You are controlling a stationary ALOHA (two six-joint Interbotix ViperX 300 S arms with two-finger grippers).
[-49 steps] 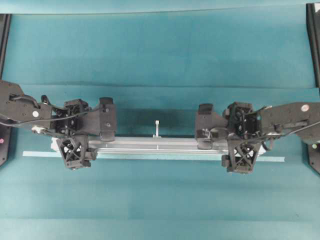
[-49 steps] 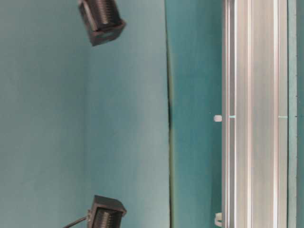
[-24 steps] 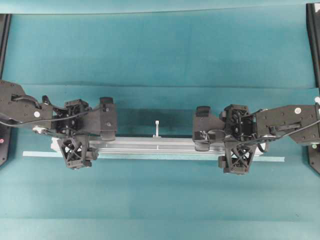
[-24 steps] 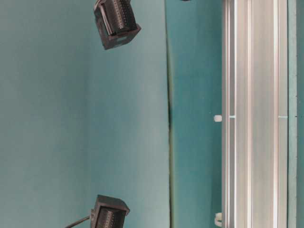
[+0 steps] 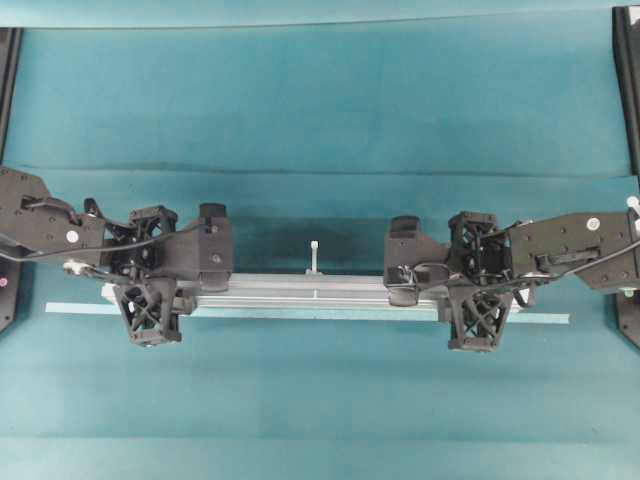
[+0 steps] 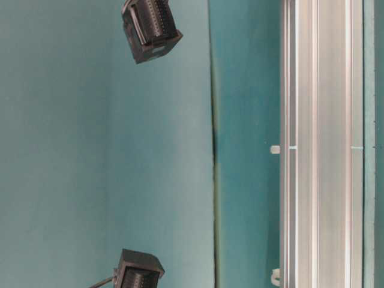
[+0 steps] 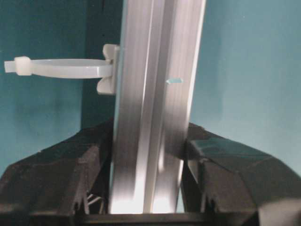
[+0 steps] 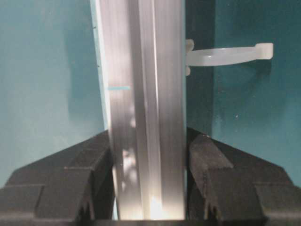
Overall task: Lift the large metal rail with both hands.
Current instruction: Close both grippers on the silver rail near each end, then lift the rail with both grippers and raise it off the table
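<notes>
The large metal rail [image 5: 320, 289] lies lengthwise on the teal table and runs along the right of the table-level view [image 6: 318, 144]. A white peg [image 5: 314, 255] stands at its far edge. My left gripper [image 5: 150, 282] straddles the rail near its left end. In the left wrist view the jaws press both sides of the rail [image 7: 155, 94], so the left gripper [image 7: 149, 141] is shut on it. My right gripper [image 5: 478, 285] straddles the rail near its right end. In the right wrist view the right gripper [image 8: 149, 141] is shut on the rail [image 8: 146, 84].
A thin pale tape strip [image 5: 545, 318] lies on the table just in front of the rail and reaches past both its ends. White pegs stick out sideways in the wrist views [image 7: 61, 67] [image 8: 225, 54]. Black frame posts [image 5: 627, 60] stand at the table's sides.
The right gripper has shifted a little left and come down over the rail. The left gripper has settled slightly. The rail has not moved.
</notes>
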